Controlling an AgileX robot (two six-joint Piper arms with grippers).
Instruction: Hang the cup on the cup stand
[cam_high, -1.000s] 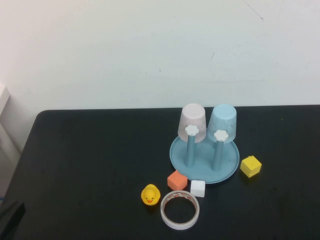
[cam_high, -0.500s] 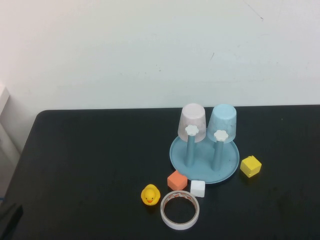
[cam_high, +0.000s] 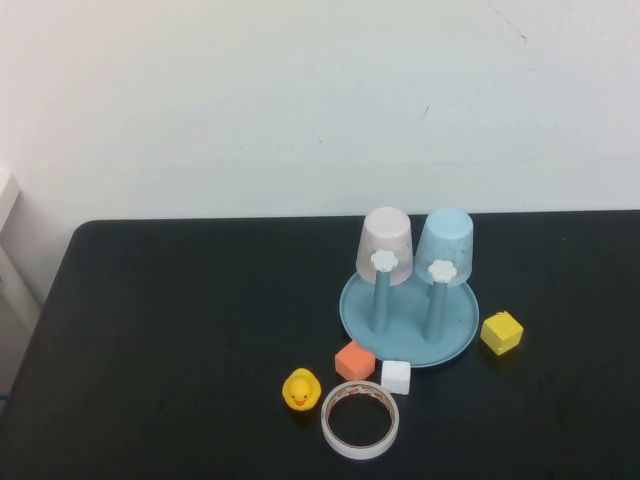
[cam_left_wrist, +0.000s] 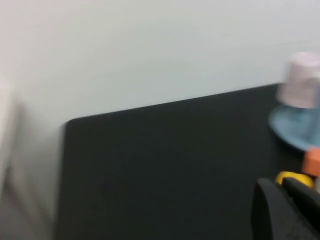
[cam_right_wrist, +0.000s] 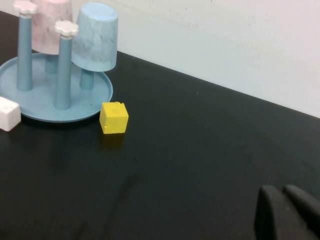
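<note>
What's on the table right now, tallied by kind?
Cups: 2, light blue cup, pink cup
Cup stand: 1
Cubes: 3, orange cube, white cube, yellow cube
Rubber duck: 1
Tape roll: 1
Total: 8

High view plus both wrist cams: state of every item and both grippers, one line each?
cup: upside down, hung on a rear peg of the stand.
pink cup: upside down on the other rear peg.
cup stand: upright, two front pegs free.
tape roll: lying flat.
rubber duck: upright.
left gripper: shut, empty, off the table's near left.
right gripper: shut, empty, off to the right.
</note>
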